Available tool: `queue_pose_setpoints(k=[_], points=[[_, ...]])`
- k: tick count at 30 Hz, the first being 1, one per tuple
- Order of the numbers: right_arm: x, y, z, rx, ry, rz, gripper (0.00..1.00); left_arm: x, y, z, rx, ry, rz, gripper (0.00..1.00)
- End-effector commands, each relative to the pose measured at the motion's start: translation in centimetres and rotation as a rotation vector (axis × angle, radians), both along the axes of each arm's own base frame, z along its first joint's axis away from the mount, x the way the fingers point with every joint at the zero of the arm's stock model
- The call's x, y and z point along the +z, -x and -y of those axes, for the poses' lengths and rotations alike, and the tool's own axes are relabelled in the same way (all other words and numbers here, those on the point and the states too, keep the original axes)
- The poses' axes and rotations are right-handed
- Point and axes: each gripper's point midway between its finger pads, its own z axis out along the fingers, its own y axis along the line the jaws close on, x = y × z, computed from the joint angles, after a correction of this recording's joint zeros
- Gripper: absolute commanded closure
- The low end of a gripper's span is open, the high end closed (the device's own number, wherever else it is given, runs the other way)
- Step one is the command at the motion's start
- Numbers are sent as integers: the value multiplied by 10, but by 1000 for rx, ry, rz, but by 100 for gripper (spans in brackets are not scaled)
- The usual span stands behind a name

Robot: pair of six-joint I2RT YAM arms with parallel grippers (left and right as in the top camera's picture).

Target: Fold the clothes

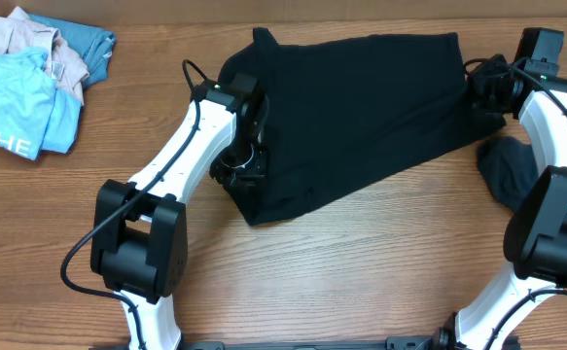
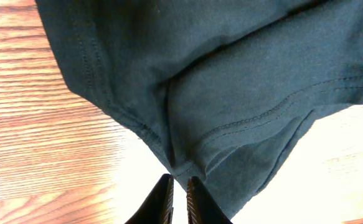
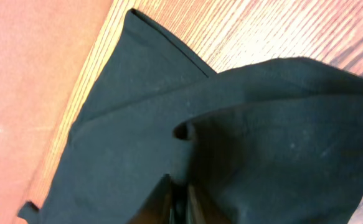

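A large black T-shirt (image 1: pixel 361 107) lies folded across the middle of the table. My left gripper (image 1: pixel 244 160) is at its left edge. In the left wrist view the hem of the black T-shirt (image 2: pixel 231 74) hangs just past the left gripper (image 2: pixel 178 180), whose jaws stand a narrow slit apart with only bright table between them. My right gripper (image 1: pixel 482 92) is at the shirt's right edge. Its wrist view has the right gripper (image 3: pixel 178 183) held above a fold of the black T-shirt (image 3: pixel 137 124). Its jaws are nearly together, and the gap is too dark to read.
A dark garment (image 1: pixel 507 173) lies crumpled beside the right arm. At the far left corner a light-blue shirt with white letters (image 1: pixel 16 102), a beige one (image 1: pixel 20 39) and a teal one (image 1: pixel 88 47) are piled together.
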Motion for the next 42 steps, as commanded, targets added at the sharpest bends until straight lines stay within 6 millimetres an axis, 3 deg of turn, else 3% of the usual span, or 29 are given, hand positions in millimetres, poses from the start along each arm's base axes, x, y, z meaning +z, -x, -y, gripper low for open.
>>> queue_pose_setpoints(k=[1, 3, 4, 7, 9, 11, 12, 17, 18, 21, 23, 24, 25, 27, 31, 33, 37, 42], points=[[9, -8, 7, -13, 20, 28, 53, 5, -7, -6, 19, -29, 31, 82], [9, -8, 7, -7, 25, 29, 18, 5, -10, -12, 32, -64, 43, 67], [9, -8, 7, 2, 32, 29, 10, 4, -12, -12, 32, -66, 51, 67], [14, -1, 11, 31, 59, 18, 3, 13, -21, -15, 32, -87, 94, 73], [27, 10, 19, 10, 54, 11, 1, 33, -32, -8, 17, -77, 160, 70], [36, 20, 22, 19, 62, 1, 0, 47, -36, 2, -42, -62, 204, 11], [37, 27, 23, 17, 58, -17, 0, 47, -31, 14, -72, -20, 189, 0], [28, 41, 23, 9, 37, -77, 0, 45, 15, 62, -134, 36, 84, 1], [28, 42, 23, 8, 36, -83, 0, 41, 25, 69, -138, 25, 64, 7], [27, 43, 23, 9, 34, -87, 0, 23, 54, 85, -159, 32, -3, 39], [27, 43, 23, 9, 34, -87, 0, 8, 54, 84, -158, 32, -4, 47], [27, 43, 23, 9, 34, -87, 0, 3, 53, 82, -151, 31, -1, 43], [27, 43, 23, 9, 33, -90, 0, -1, 46, 77, -140, 21, 20, 29], [27, 43, 23, 9, 33, -90, 0, -4, 31, 68, -133, -27, 81, 13], [26, 45, 22, 10, 31, -97, 0, -2, -14, 3, -39, -295, 242, 10], [26, 45, 22, 10, 31, -97, 0, -1, -25, -13, -32, -305, 253, 13], [25, 45, 22, 10, 31, -98, 0, -4, -15, -11, -166, -237, 184, 16], [25, 45, 22, 29, 44, -98, 0, -2, 25, -10, -166, -208, 20, 16]])
